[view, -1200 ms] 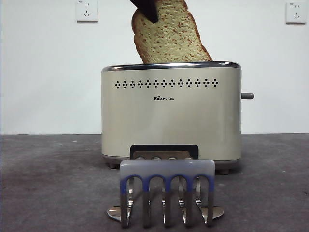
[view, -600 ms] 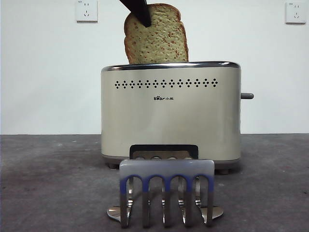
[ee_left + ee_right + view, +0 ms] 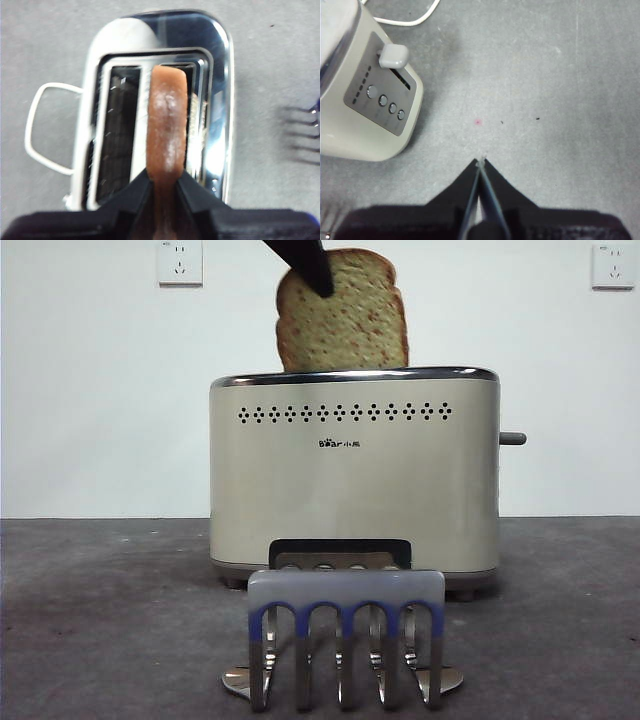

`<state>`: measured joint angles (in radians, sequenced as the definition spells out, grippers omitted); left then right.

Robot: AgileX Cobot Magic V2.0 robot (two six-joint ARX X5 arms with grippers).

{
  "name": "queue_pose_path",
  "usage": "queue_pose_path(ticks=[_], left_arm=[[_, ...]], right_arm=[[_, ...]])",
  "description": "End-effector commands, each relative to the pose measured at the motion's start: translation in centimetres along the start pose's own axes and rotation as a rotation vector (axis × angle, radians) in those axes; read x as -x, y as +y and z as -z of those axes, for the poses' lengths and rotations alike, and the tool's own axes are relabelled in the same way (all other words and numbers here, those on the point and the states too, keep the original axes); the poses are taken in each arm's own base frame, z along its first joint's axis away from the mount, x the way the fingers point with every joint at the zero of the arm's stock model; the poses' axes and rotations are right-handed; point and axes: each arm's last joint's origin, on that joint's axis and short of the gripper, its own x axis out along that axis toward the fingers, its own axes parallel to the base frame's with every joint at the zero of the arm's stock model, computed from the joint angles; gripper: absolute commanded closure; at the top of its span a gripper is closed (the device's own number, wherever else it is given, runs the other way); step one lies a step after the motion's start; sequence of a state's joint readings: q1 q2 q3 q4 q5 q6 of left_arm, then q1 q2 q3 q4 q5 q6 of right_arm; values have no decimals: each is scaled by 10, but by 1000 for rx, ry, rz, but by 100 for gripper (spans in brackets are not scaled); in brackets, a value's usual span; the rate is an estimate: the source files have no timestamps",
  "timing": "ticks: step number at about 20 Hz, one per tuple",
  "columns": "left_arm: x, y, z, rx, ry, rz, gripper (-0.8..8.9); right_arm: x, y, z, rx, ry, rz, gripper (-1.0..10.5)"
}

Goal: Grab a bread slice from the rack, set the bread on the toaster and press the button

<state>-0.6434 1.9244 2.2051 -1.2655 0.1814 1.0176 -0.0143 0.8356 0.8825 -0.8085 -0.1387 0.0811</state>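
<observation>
**A:** Entry: your left gripper (image 3: 165,182) is clamped on the slice of bread (image 3: 342,315), crust edge up, over the toaster (image 3: 354,470). In the front view the slice stands above the chrome rim at 12 o'clock, its lower edge hidden behind the rim. The rack (image 3: 344,640) stands at 6 o'clock, no bread in it.

**B:** Risk?

**A:** The wrist view puts the slice over the slot nearer the rack, close to the divider. Lower it skewed and you may catch it on the slot edge. Letting go too high could leave it tilted.

**B:** Arm poses?

**A:** Your left arm comes in from 11 o'clock, pointing down. Your right gripper (image 3: 480,165) is shut with nothing in it, hovering over the table beyond the button (image 3: 393,55).
</observation>
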Motion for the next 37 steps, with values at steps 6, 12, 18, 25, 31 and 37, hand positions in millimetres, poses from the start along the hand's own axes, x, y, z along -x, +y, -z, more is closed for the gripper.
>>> queue_pose_path(ticks=[6,12,18,25,31,37], left_arm=[[-42,6,2,0,80,30,824],[-60,5,0,27,83,70,824],[-60,6,-2,114,76,53,814],[-16,6,-9,162,-6,-57,433],[46,-8,-15,214,-133,-125,435],[111,-37,-15,518,-223,-149,732]], right_arm=[[1,1,-1,18,-9,-3,946],[1,0,-1,36,-8,-2,946],[1,0,-1,35,-4,-2,946],[1,1,-1,34,-4,-16,946],[1,7,-3,21,-6,-212,946],[-29,10,-31,-86,-81,-449,954]])
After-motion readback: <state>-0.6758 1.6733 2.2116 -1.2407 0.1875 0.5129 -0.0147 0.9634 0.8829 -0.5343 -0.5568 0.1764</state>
